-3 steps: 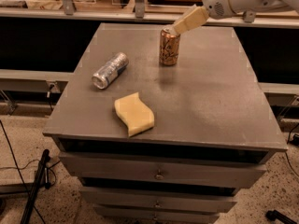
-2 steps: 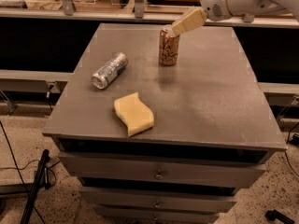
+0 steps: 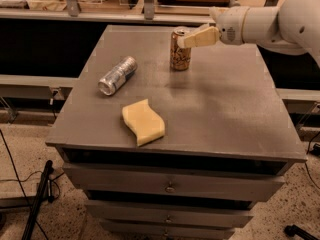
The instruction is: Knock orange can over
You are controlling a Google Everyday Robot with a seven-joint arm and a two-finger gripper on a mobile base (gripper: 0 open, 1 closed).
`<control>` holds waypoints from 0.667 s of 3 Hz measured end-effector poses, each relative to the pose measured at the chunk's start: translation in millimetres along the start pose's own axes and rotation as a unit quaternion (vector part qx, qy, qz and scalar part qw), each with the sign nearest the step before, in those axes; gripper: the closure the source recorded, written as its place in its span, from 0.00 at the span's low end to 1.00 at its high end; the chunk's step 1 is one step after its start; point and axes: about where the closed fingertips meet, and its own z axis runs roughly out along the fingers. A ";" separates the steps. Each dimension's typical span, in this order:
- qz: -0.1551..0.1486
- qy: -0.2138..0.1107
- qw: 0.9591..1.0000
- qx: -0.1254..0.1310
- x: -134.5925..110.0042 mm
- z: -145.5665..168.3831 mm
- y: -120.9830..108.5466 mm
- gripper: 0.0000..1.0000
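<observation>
The gripper (image 3: 186, 40) is coming down lower and is now right against the top edge of the orange can (image 3: 180, 58). The can is still standing up at the back of the table (image 3: 230, 109). I cannot tell how open the gripper is. It is not looking like it is holding anything. Closing on the can is likely coming next.

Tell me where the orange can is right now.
In the camera view the orange can stands upright near the far edge of the table, right of the silver can lying on its side; the gripper is at its top rim.
</observation>
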 end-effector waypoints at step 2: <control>0.040 -0.041 0.998 -0.010 22.3 8.1 13.9 0.00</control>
